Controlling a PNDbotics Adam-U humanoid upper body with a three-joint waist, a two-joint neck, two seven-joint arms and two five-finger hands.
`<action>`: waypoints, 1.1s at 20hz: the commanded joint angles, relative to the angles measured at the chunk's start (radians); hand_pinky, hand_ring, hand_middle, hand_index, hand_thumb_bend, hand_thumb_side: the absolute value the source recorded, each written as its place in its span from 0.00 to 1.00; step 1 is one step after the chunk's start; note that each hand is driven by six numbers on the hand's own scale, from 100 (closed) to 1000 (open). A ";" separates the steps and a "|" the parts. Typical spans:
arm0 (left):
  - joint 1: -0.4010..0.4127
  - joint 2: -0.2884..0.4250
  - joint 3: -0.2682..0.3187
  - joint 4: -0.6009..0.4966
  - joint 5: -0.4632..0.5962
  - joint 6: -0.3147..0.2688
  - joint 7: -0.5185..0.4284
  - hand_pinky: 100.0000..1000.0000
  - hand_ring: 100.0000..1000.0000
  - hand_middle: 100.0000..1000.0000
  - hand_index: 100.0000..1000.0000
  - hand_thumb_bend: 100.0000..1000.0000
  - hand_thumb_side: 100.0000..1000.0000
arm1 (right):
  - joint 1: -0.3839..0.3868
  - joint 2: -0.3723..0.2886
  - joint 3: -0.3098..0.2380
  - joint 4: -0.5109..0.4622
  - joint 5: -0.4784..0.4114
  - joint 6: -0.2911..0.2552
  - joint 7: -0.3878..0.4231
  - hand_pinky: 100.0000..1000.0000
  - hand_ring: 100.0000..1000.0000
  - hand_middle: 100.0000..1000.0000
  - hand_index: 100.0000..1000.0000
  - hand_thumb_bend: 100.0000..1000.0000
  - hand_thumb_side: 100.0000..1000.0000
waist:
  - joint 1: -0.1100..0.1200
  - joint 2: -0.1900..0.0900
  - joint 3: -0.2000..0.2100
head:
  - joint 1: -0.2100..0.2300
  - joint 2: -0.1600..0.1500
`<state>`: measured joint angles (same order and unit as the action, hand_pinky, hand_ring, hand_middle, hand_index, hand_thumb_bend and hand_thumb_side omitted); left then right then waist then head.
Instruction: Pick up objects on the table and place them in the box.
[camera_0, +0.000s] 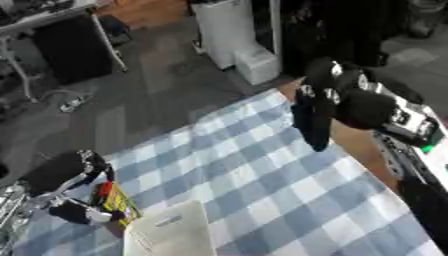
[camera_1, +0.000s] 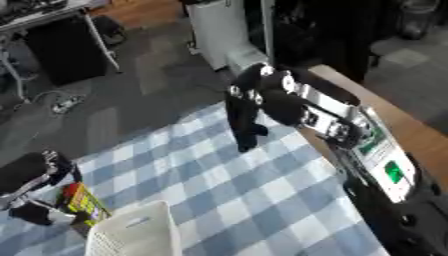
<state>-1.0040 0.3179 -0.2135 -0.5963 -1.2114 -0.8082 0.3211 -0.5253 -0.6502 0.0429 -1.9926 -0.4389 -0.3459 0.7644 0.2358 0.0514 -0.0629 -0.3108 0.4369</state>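
A yellow and red packet sits at the table's lower left, just left of the white box. My left hand comes in from the left edge. Its fingers curl above the packet and its thumb lies below, so the packet is pinched between them. My right hand hangs above the far part of the blue and white checked cloth. Its fingers point straight down, open, with nothing in them. The box's inside is mostly hidden from view.
The table's bare wooden edge runs along the right side, under my right arm. Beyond the table's far edge are grey floor, a white cabinet and a black chair.
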 joint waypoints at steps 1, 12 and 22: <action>-0.017 0.038 0.007 -0.001 -0.018 -0.004 0.021 0.00 0.00 0.05 0.26 0.53 0.50 | -0.020 -0.008 -0.006 -0.007 0.000 -0.146 0.143 0.00 0.22 0.34 0.45 0.00 1.00 | -0.010 -0.012 0.004 | 0.008 -0.011; -0.028 0.055 0.011 -0.016 -0.004 -0.002 0.040 0.00 0.00 0.02 0.25 0.52 0.49 | -0.016 -0.011 -0.011 -0.007 -0.008 -0.146 0.143 0.00 0.22 0.34 0.45 0.00 1.00 | -0.010 -0.017 0.008 | 0.010 -0.010; -0.035 0.072 0.012 -0.038 0.030 0.003 0.026 0.00 0.00 0.01 0.25 0.52 0.48 | -0.008 -0.013 -0.014 -0.007 -0.007 -0.147 0.143 0.00 0.22 0.34 0.45 0.00 1.00 | -0.010 -0.022 0.010 | 0.012 -0.014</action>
<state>-1.0128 0.3437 -0.2099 -0.6127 -1.1943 -0.8008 0.3432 -0.5245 -0.6507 0.0380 -1.9926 -0.4433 -0.3470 0.7633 0.2358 0.0484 -0.0567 -0.3077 0.4370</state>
